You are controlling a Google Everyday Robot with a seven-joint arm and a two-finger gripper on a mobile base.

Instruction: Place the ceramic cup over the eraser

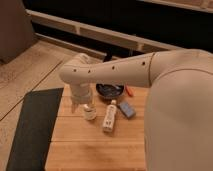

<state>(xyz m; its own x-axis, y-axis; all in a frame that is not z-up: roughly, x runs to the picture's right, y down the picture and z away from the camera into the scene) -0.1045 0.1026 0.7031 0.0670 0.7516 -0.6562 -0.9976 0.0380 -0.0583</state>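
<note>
The ceramic cup [90,113] is a small whitish cup standing on the wooden table [85,145], left of the middle. My gripper [83,106] hangs down from the arm's wrist right at the cup's upper left, well above it. The eraser [127,109] is a small blue-grey block lying flat to the right, with a white bottle between it and the cup.
A long white labelled bottle [110,116] lies on the table between cup and eraser. A dark round bowl [110,90] sits behind them, with a small orange object [130,91] beside it. A dark mat [32,127] lies on the floor to the left of the table.
</note>
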